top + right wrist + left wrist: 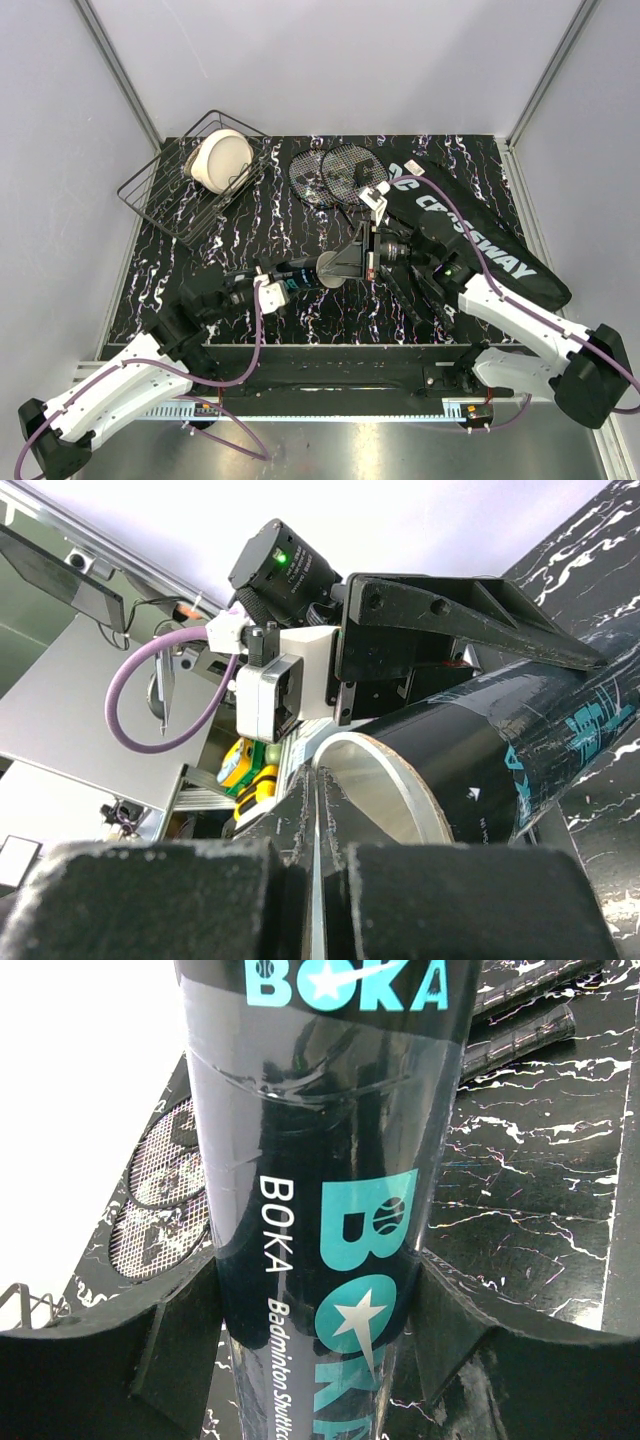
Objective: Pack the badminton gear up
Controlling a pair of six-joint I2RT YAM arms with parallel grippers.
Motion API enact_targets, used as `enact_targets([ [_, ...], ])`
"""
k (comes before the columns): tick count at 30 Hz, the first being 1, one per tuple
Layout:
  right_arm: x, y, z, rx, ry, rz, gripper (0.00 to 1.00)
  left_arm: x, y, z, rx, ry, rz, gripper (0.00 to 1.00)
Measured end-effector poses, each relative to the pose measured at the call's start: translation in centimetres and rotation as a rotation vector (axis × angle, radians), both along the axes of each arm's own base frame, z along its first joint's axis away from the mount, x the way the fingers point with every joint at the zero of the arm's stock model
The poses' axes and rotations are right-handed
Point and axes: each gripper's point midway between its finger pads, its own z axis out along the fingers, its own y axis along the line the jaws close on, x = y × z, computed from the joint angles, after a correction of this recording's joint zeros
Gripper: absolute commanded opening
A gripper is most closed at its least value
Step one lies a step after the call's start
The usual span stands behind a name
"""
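The black shuttle tube (300,271) with teal BOKA lettering is held off the table, lying roughly level, by my left gripper (262,286), which is shut on its body (330,1160). Its open, empty-looking mouth (385,790) faces my right gripper (338,268), whose jaws are shut with nothing seen between them, tips right at the rim (318,790). Two black rackets (335,172) lie at the back centre with heads overlapping. The long black CROSSWAY bag (480,240) lies on the right. No shuttlecock shows.
A black wire basket (165,195) with a cream round bowl-like object (222,160) stands at the back left. The racket handles (520,1030) run under the right arm. The table is black with white marbling (300,325).
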Motion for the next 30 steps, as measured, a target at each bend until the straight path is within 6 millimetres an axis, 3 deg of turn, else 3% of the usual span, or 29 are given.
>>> enact_targets([
  [3,-0.1,0.2,-0.1,0.013,-0.005,0.015,0.00,-0.1,0.2,0.0,-0.006,-0.011,0.003,0.00],
  [12,0.1,1.3,-1.1,0.099,-0.020,0.059,0.20,-0.2,1.1,-0.1,-0.045,-0.054,0.026,0.00],
  [20,0.9,3.5,-2.5,0.142,0.000,0.203,0.30,1.1,3.2,-1.1,-0.010,-0.113,0.129,0.00],
  [26,1.1,3.9,-3.8,0.135,0.029,0.252,0.37,1.9,4.1,-2.0,0.048,-0.123,0.178,0.00],
  [30,0.8,3.6,-3.1,0.131,0.034,0.251,0.51,2.2,4.2,-2.1,0.060,-0.127,0.189,0.00],
])
